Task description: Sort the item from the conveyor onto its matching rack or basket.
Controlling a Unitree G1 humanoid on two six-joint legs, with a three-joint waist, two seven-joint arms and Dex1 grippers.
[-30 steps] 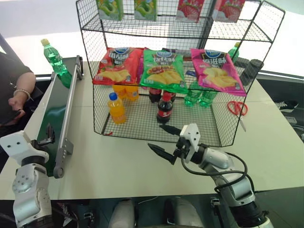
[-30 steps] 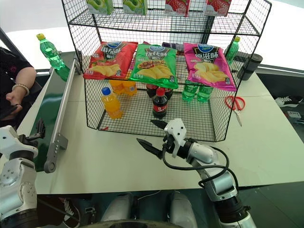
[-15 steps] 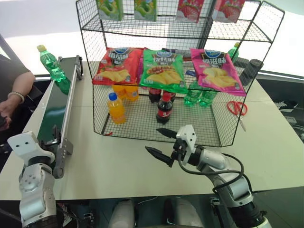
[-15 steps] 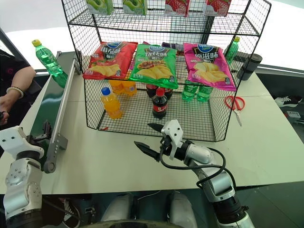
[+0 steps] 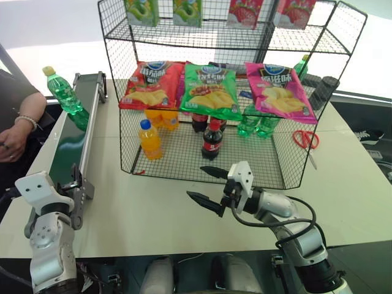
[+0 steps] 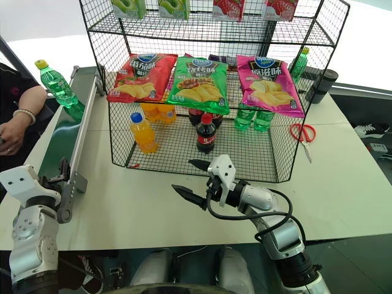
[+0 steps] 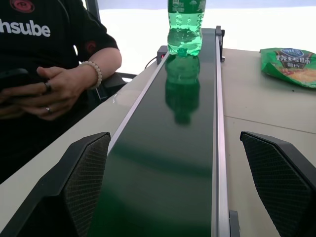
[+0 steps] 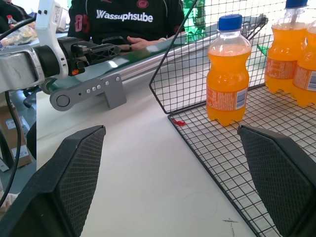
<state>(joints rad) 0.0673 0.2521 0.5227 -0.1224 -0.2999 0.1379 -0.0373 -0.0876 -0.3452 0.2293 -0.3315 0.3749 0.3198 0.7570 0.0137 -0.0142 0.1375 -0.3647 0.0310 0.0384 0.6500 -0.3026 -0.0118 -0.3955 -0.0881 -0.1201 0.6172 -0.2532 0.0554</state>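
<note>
The item, a clear-green bottle [image 5: 61,92] with a yellow cap, stands upright at the far end of the dark green conveyor [image 5: 68,144]; the left wrist view shows the bottle [image 7: 185,27] straight ahead on the belt [image 7: 168,163]. My left gripper [image 5: 76,179] is open at the conveyor's near end, well short of the bottle. The big black wire rack [image 5: 288,165] stands mid-table. My right gripper [image 5: 196,182] hangs open and empty in front of its lowest tier, fingers [image 8: 74,173] spread wide.
Orange drink bottles [image 5: 150,139], cola bottles [image 5: 212,139] and green bottles [image 5: 256,122] stand in the rack's lowest tier, below several chip bags [image 5: 211,90]. A seated person's hands [image 5: 13,131] rest left of the conveyor. Red scissors [image 5: 304,139] lie to the rack's right.
The green bottle has ridden the belt a little way toward me. The person's hand has shifted. Both grippers stay open.
</note>
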